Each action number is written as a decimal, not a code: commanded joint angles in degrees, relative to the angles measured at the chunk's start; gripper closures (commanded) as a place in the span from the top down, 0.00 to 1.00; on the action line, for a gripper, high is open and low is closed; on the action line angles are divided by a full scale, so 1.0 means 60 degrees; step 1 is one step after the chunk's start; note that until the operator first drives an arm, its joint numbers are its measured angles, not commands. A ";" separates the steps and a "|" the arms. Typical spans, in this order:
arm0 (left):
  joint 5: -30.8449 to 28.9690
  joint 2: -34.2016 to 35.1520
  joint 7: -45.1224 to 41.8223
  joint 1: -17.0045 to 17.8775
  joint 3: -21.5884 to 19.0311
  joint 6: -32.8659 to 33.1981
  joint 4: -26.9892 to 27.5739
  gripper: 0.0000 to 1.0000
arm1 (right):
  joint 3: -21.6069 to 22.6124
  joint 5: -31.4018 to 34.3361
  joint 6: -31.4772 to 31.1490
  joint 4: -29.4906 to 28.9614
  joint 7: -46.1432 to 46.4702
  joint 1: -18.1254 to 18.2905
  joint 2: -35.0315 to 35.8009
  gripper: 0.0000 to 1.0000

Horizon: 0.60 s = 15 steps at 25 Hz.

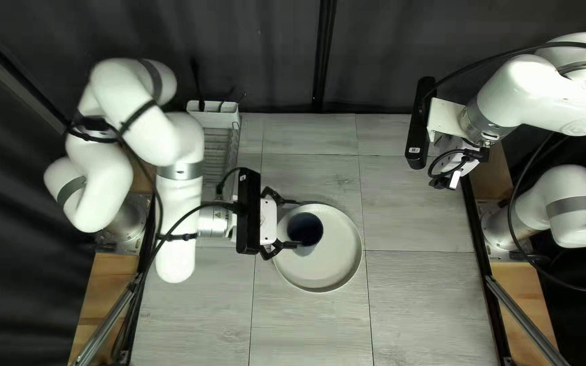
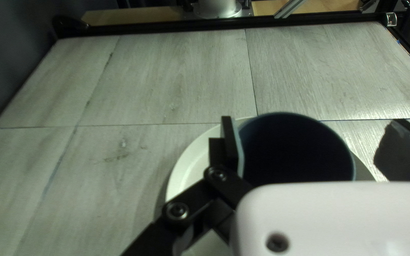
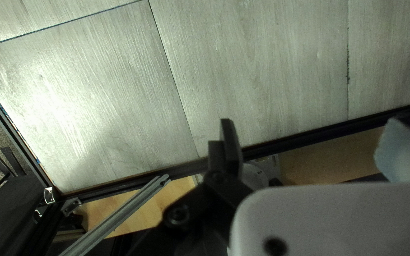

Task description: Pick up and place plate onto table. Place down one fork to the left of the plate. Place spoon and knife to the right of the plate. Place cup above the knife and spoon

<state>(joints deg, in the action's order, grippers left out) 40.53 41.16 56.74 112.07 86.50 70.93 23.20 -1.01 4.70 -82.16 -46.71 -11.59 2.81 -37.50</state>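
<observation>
bright glare on pale table (image 3: 62, 111), soft shadow beside plate (image 1: 334, 261), dark curtain (image 1: 252, 54)

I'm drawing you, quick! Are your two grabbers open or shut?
Left gripper: open, with the blue cup between its fingers, not gripped.
Right gripper: open, holding nothing.

Grey table (image 1: 428, 298) (wood-grained) beneath plate (image 1: 339, 247), rack (image 1: 218, 144)
</observation>
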 commanded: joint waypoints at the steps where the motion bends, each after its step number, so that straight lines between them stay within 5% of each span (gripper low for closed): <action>1: 0.3983 0.0651 0.5057 -0.4591 -0.4614 -0.3137 0.0601 1.00 | 0.0000 0.0000 0.0000 0.0000 0.0000 0.0000 0.0000 1.00; 2: 0.4853 0.0868 0.6448 -0.5136 -0.5102 -0.3539 0.1034 1.00 | 0.0000 0.0000 0.0000 0.0000 0.0000 0.0000 0.0000 1.00; 11: 0.4853 0.0868 0.6448 -0.5136 -0.5102 -0.3539 0.1034 1.00 | 0.0000 0.0000 0.0000 0.0000 0.0000 0.0000 0.0001 1.00; 12: 0.4662 0.1103 0.6435 -0.5370 -0.5275 -0.3384 0.0703 1.00 | 0.0000 0.0000 0.0000 0.0000 0.0000 0.0000 -0.0001 1.00; 15: 0.6422 0.2093 0.9160 -0.6524 -0.5936 -0.4301 0.1139 1.00 | 0.0000 0.0000 0.0000 0.0000 0.0000 0.0000 0.0000 1.00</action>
<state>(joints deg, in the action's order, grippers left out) 69.52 47.99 97.58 79.36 54.82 49.56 28.29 -1.01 4.70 -82.17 -46.71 -11.59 2.81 -37.50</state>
